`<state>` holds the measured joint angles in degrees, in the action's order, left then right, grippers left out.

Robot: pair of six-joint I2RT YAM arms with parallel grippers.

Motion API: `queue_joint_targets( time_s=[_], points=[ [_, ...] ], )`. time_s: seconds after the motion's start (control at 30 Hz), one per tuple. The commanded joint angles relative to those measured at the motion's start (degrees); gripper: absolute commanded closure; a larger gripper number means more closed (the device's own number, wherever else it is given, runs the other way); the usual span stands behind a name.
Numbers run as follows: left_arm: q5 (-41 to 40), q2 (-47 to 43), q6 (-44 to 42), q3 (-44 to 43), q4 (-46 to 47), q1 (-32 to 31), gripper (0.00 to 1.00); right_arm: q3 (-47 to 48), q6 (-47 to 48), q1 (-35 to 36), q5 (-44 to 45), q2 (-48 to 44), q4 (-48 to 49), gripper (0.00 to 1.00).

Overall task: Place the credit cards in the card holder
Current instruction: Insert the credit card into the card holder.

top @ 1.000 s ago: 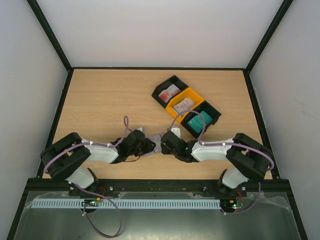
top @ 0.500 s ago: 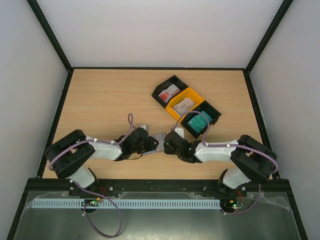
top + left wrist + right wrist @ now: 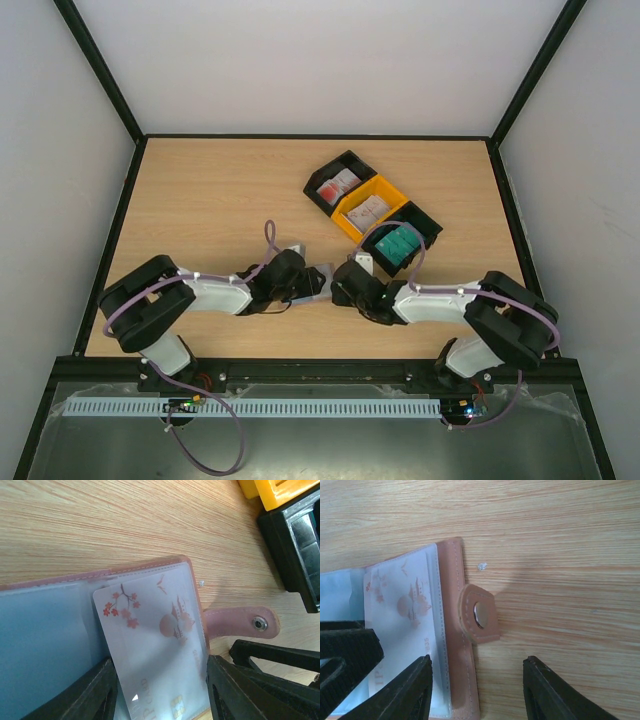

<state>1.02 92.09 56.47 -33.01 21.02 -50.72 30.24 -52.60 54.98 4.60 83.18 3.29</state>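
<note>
Sitting open and flat on the table [image 3: 200,200], card holder [image 3: 320,279] lies between the two grippers. White card with red blossom print [image 3: 150,640] is in the slot next to the snap tab [image 3: 479,614], under a clear sleeve. Left gripper [image 3: 160,692]: jaws apart, straddling the card's lower end, a finger just beside each long edge. Right gripper [image 3: 477,682]: jaws wide, over the holder's tab edge, gripping nothing. Other credit cards are in trays beyond the right gripper: red-marked cards [image 3: 335,186] in the far black tray [image 3: 345,160], pale cards [image 3: 368,209] in the yellow tray [image 3: 392,190], teal cards [image 3: 397,242] in the near black tray [image 3: 428,226].
</note>
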Motion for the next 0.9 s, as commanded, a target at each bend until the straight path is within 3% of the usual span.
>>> queue_joint_targets(
  time_s=[0.0, 0.23, 0.47, 0.7, 0.87],
  points=[
    [-4.53, 1.42, -0.14, 0.36, -7.02, 0.12, 0.48, -1.08, -0.18, -0.89, -0.92, 2.07, 0.38, 0.52],
    [-5.05, 2.4, -2.42, -1.18, -6.95, 0.21, 0.52, -0.63, 2.26, -1.16, -4.15, 3.92, 2.53, 0.59],
    [-0.46, 1.63, -6.46, -0.06, -1.53, 0.84, 0.6, -0.71, 4.43, -1.19, -9.34, 3.44, 5.63, 0.69],
    [-0.24, -2.38, -7.37, 0.58, -5.08, 3.61, 0.57, -0.19, 4.06, -2.3, -3.38, -1.56, -0.09, 0.67],
    [-1.28, -8.78, -8.31, 0.79, -10.57, 5.06, 0.49, 2.06, 5.58, -2.86, 2.78, -10.42, -8.86, 0.58]
  ],
)
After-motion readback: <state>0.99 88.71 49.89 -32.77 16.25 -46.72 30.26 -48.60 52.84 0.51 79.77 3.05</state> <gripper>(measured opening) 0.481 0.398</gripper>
